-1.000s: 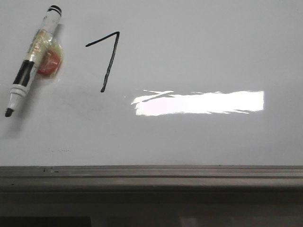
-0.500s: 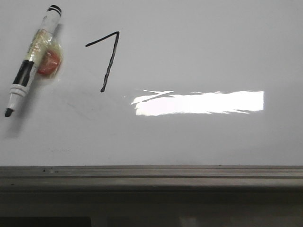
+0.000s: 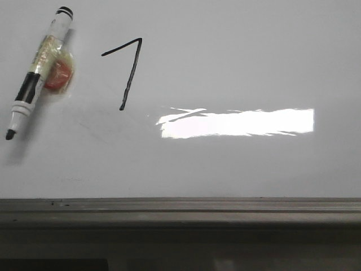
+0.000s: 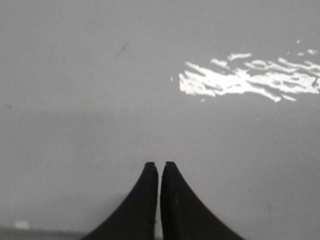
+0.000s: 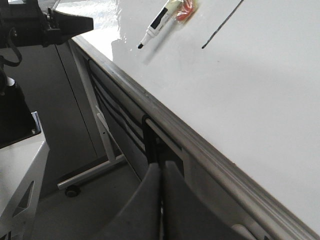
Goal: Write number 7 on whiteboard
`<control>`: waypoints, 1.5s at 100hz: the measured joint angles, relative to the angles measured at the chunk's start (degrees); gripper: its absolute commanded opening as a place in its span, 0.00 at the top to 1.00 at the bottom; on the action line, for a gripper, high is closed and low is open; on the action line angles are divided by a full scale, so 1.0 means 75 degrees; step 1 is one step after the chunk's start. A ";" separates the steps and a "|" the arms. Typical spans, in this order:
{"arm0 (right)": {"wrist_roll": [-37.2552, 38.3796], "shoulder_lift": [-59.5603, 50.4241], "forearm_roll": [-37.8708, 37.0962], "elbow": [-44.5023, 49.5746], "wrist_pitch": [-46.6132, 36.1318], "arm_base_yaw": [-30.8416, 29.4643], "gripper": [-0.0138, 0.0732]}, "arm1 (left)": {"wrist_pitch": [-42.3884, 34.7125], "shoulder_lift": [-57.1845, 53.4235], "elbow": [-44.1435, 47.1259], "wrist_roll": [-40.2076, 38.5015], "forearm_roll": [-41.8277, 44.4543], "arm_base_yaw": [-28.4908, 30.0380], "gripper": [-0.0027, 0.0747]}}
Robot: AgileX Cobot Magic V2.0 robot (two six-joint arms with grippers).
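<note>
The number 7 [image 3: 125, 72] sits upper left on the whiteboard [image 3: 237, 62], just right of a capless marker [image 3: 37, 70] lying tip down, label unreadable, orange blob [image 3: 58, 75] beside it. My left gripper [image 4: 159, 167] and right gripper [image 5: 161, 167] are both closed and empty, the right hanging off the board's grey rail [image 3: 180, 206]

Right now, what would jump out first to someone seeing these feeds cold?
The bright rectangular glare across the middle of the whiteboard grabs the eye first. Next is the black number 7 drawn at upper left of the front view, with the uncapped marker stuck to the board just left of it beside an orange-red blob. Both wrist views show the left gripper and right gripper shut and holding nothing.
</note>
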 measured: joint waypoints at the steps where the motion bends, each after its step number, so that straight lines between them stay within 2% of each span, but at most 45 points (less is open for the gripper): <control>1: 0.0000 0.0000 0.0000 0.0000 0.0000 0.0000 0.92 | 0.0047 0.0000 0.0000 -0.0095 0.0000 0.0000 0.99; 17: 0.0000 0.0000 0.0000 0.0000 0.0000 0.0000 0.92 | 0.0319 0.0000 0.0000 -0.0541 -0.0017 0.0000 0.99; 47: 0.0000 0.0000 0.0000 0.0000 0.0000 0.0000 0.92 | 0.0319 0.0000 0.0000 -0.0590 -0.0017 0.0000 0.99; 76: 0.0000 0.0000 0.0000 0.0000 0.0000 0.0000 0.92 | 0.0294 0.0000 0.0000 0.0601 0.0181 0.0000 0.99; 150: 0.0000 0.0000 0.0000 0.0004 0.0000 0.0000 0.92 | 0.0294 0.0000 0.0000 0.0722 0.0236 0.0000 0.99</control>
